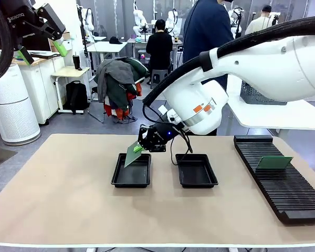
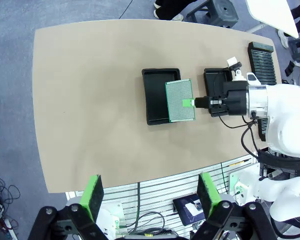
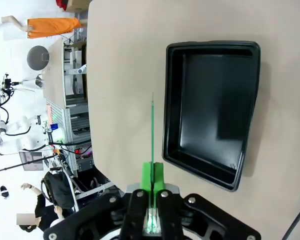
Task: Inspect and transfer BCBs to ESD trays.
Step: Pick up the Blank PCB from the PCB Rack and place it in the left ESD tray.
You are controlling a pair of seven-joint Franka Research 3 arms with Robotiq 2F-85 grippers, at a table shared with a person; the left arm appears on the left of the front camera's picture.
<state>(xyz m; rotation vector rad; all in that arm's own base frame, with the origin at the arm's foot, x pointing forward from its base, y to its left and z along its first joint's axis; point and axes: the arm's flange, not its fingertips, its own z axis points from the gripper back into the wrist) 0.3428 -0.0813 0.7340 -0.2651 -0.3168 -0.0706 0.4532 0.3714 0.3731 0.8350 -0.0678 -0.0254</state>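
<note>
Item: BCB (image 1: pixel 132 154), pinched by one edge in our right gripper (image 1: pixel 139 149), jaws clamped tight, tilted over the left ESD tray (image 1: pixel 130 184). Handling: we should level it, centre it inside the rim, and lower gently before releasing.

From way up high, the left gripper (image 2: pixel 151 196) had its green pads (image 2: pixel 94 194) spread wide over the tan table (image 2: pixel 90 100). The right gripper (image 2: pixel 192 103) pinched a green perforated BCB (image 2: pixel 179 100) by one edge, and the board overlapped one black ESD tray (image 2: pixel 154 97). The second tray (image 2: pixel 216 76) sat just beside it, with the slotted rack (image 2: pixel 262 59) farther out.
</note>
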